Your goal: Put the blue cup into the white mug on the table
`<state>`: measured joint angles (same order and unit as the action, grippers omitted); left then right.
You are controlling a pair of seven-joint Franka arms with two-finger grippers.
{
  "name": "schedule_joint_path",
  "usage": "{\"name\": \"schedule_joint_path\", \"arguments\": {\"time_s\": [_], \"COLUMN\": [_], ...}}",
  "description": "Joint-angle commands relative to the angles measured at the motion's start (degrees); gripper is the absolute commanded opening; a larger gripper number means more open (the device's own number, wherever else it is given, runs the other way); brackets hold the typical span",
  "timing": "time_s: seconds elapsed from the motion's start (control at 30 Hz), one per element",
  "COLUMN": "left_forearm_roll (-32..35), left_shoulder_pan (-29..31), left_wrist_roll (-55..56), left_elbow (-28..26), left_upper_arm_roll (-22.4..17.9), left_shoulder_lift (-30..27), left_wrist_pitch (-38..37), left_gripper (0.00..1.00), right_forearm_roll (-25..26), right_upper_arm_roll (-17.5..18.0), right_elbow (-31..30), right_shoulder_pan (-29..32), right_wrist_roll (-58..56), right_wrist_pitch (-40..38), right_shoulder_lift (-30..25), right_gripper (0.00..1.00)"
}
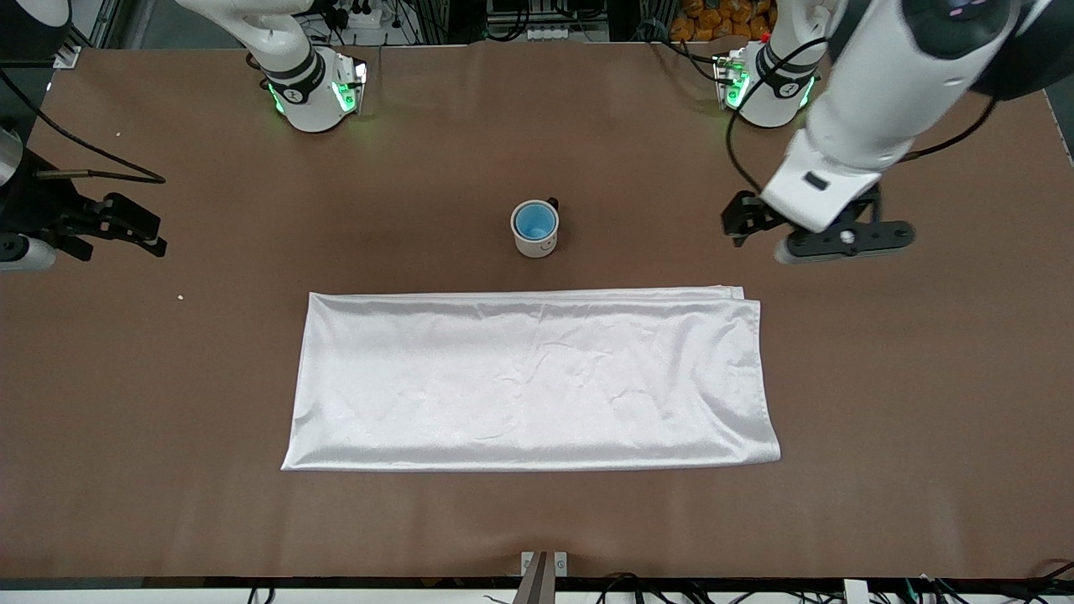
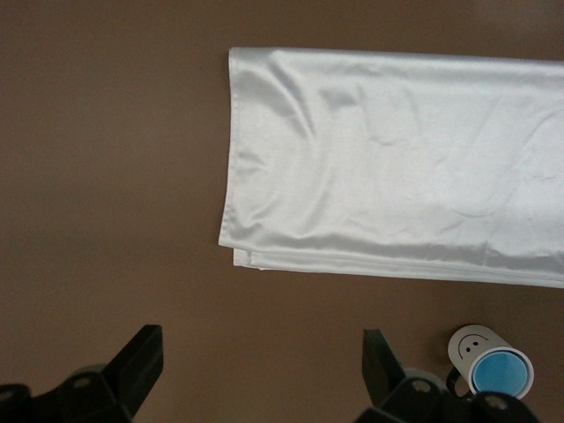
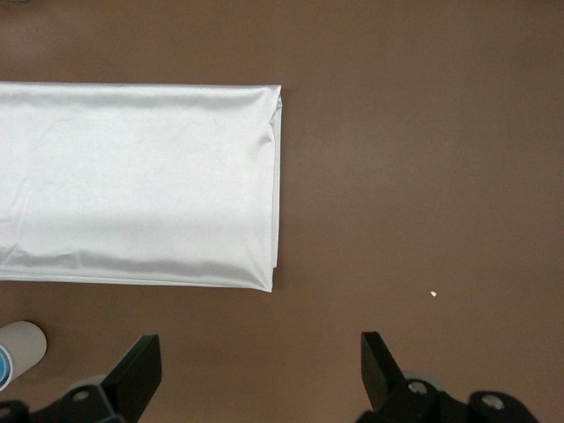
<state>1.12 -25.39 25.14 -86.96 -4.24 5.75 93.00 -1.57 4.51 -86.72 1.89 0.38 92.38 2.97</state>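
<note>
On the white mug (image 1: 535, 239), a dark smiley face.

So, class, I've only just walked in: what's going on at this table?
Nothing is being handled. The blue cup already sits inside the white mug, which stands on the table, farther from the front camera than a folded white cloth. The left gripper hangs open over bare table toward the left arm's end; the right gripper waits open at the other end, holding nothing.
</note>
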Motion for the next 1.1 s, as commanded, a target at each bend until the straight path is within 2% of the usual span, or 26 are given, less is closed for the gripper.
{"name": "schedule_joint_path", "arguments": {"time_s": [0.0,0.33,0.57,1.07], "left_forearm_roll": [-1.6,-1.6,-1.6,-1.5], "left_shoulder_pan": [4.9,8.3,9.9,14.0], "left_wrist_roll": [-3.4,-7.2,-12.0,-12.0], "left_elbow": [-4.9,-8.4,-7.8,-4.4], "left_upper_arm_roll": [1.4,1.6,1.7,2.2], "left_shoulder_lift": [-5.4,-9.4,-8.9,-6.5], "left_wrist_pitch": [-0.3,-0.3,-0.1,-0.1], "left_gripper": [1.0,1.0,1.0,1.0], "right_forearm_roll": [-0.2,1.4,1.4,1.6], "right_upper_arm_roll": [0.1,-0.1,0.0,-0.1], "right_elbow": [0.2,-1.1,-1.3,-1.2], "right_shoulder_pan": [-0.3,-0.2,-0.2,-0.1], "right_wrist_roll": [-0.6,-0.7,-0.7,-0.7], "right_wrist_pitch": [-2.3,-3.9,-3.8,-3.3], "right_shoulder_lift": [-1.7,-3.7,-3.7,-3.2], "right_gripper": [1.0,1.0,1.0,1.0]}}
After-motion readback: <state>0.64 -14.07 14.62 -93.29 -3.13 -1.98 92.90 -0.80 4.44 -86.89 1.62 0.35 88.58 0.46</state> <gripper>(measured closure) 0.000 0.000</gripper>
